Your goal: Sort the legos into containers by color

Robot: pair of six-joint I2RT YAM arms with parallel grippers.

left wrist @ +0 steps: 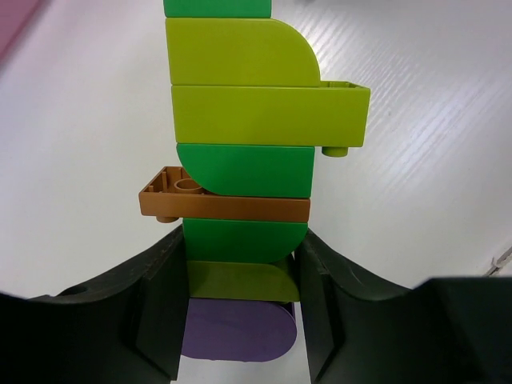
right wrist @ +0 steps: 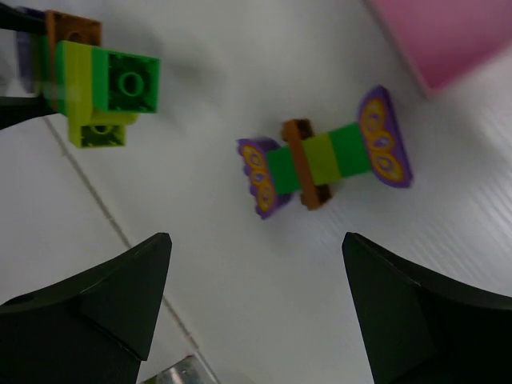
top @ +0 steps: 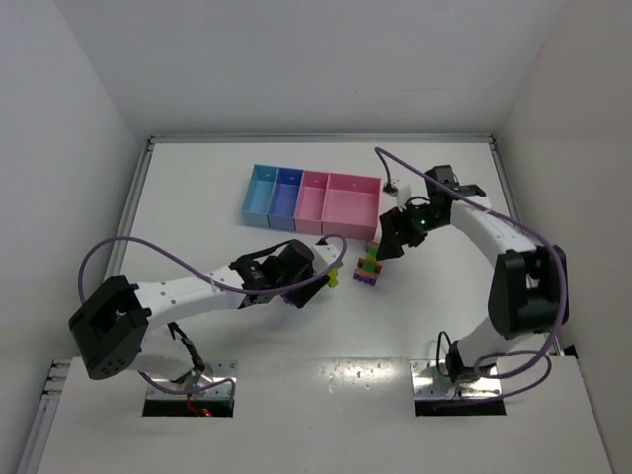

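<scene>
Left gripper (left wrist: pixel 240 250): jaws closed on the held strip (left wrist: pixel 240 120), one finger (left wrist: pixel 156 308) pressed to each side of its lower bricks.
- Held strip, in the left wrist view, from the fingers outward: purple, lime, green, orange plate, green, two lime, green.
- Its outer green brick is cut off by the top of the frame. The purple brick sits deep between the fingers, its lower end in frame.
- In the top view a lime end (top: pixel 334 277) and a bit of the purple end show past the gripper (top: pixel 326 272); the middle is covered.
- Cannot tell whether this strip touches the table (top: pixel 197 197) or hangs clear.

Right gripper (right wrist: pixel 256 264): jaws spread wide, nothing between them.
- It hovers over the loose strip (right wrist: pixel 324 160).
- Only the two dark fingertips show in its wrist view, out of focus.

Loose strip: lies flat near the table's middle, just on the near side of the wider pink bin's right corner.
- Purple patterned ends, with green, orange and lime between.
- In the top view (top: pixel 368 267) its far end runs under the right gripper (top: pixel 381 251).

Held strip sits just left of the loose one, apart from it. In the right wrist view (right wrist: pixel 100 80) it is blurred and cut by the left edge.

Bins (top: pixel 351 209): a row of four toward the table's far edge. Only a pink corner (right wrist: pixel 456 40) shows in the right wrist view.
</scene>
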